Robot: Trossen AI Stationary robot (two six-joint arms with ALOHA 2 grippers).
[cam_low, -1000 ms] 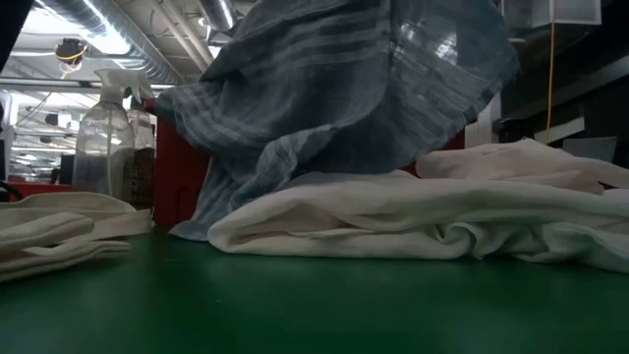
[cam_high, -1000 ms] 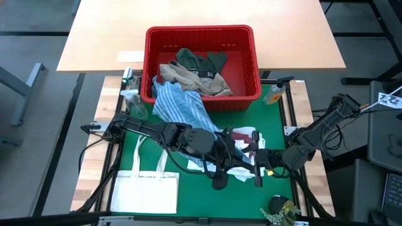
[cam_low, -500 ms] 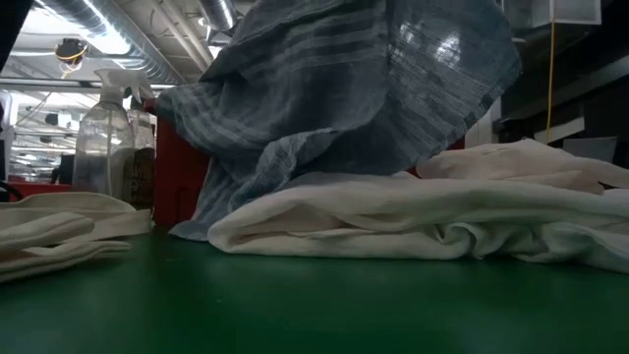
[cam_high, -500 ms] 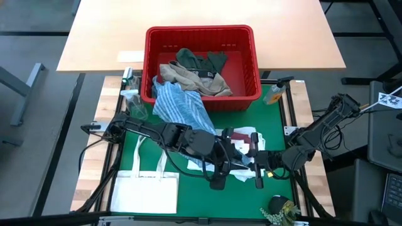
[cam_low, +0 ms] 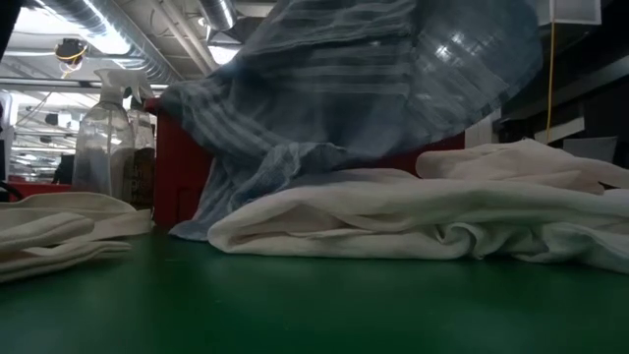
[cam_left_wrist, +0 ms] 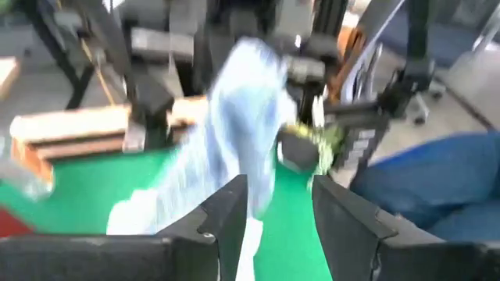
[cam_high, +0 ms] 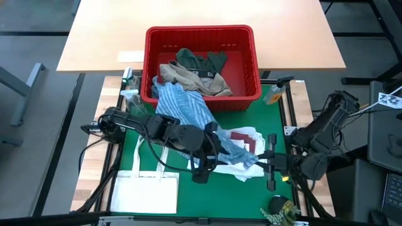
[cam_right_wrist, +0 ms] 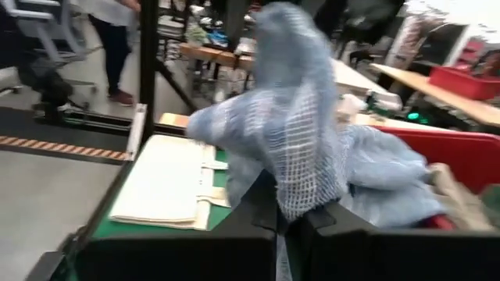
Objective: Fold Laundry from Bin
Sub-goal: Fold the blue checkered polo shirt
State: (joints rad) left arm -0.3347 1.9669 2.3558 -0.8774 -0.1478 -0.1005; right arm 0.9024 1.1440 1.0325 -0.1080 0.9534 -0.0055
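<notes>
**Striped cloth changes hands over the mat**

Since the earlier pictures the left gripper (cam_high: 200,177) has let go and drawn back toward 9 o'clock, while the right gripper (cam_high: 271,170) has closed and pulled away toward 3 o'clock, taking an end of the striped garment (cam_high: 188,113) with it.

The striped garment trails from the 7 o'clock corner of the bin (cam_high: 202,99) down across the green mat (cam_high: 129,157), its far end now stretched toward the right gripper. In the right wrist view its fingers (cam_right_wrist: 262,211) are pinched together on a bunch of that blue-and-white weave. In the left wrist view the left fingers (cam_left_wrist: 226,215) stand parted with nothing clamped, the cloth only hanging in front of them. Under the striped piece lies the white garment (cam_low: 393,221), heaped on the mat with a maroon piece (cam_high: 242,138) on top. The beige garment (cam_high: 201,80) and the dark green garment (cam_high: 201,61) are in the bin. The tote bag (cam_high: 146,191) lies flat at 7 o'clock on the mat; a spray bottle (cam_low: 103,133) stands just beside the bin at its 9 o'clock side.

The risk, as I judge it: the other end of the striped garment is over the bin's rim, so a further pull may drag the bin, or haul the beige garment out. The pinch looks small and could slip. The trailing cloth may also sweep the white heap out of place.
</notes>
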